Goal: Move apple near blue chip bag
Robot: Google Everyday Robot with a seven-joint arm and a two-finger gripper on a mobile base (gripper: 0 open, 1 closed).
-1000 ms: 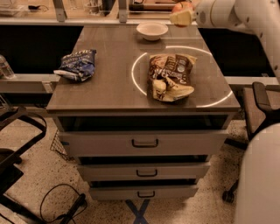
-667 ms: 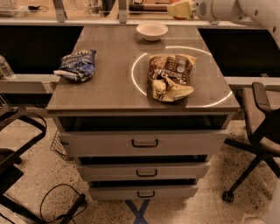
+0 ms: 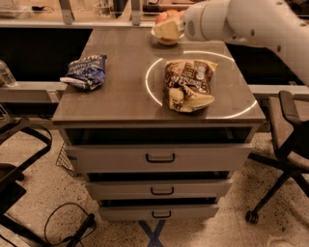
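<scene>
The apple [image 3: 165,15] shows as a red-orange round shape at the far edge of the table, right against the top of my gripper [image 3: 167,29]. The gripper hangs over the white bowl [image 3: 164,40] at the back of the table, at the end of my white arm [image 3: 241,21], which reaches in from the right. The apple is in its grasp. The blue chip bag [image 3: 86,71] lies wrinkled near the table's left edge, well left of and nearer than the gripper.
A bigger brown and yellow snack bag [image 3: 187,84] lies in the middle right of the brown table [image 3: 120,96], inside a white ring of light. Drawers sit below. Office chairs stand at the left [image 3: 14,159] and at the right [image 3: 285,140]. A cable lies on the floor.
My arm has swung left from the far right corner. The gripper now hangs over the white bowl, with the apple in its grasp.
</scene>
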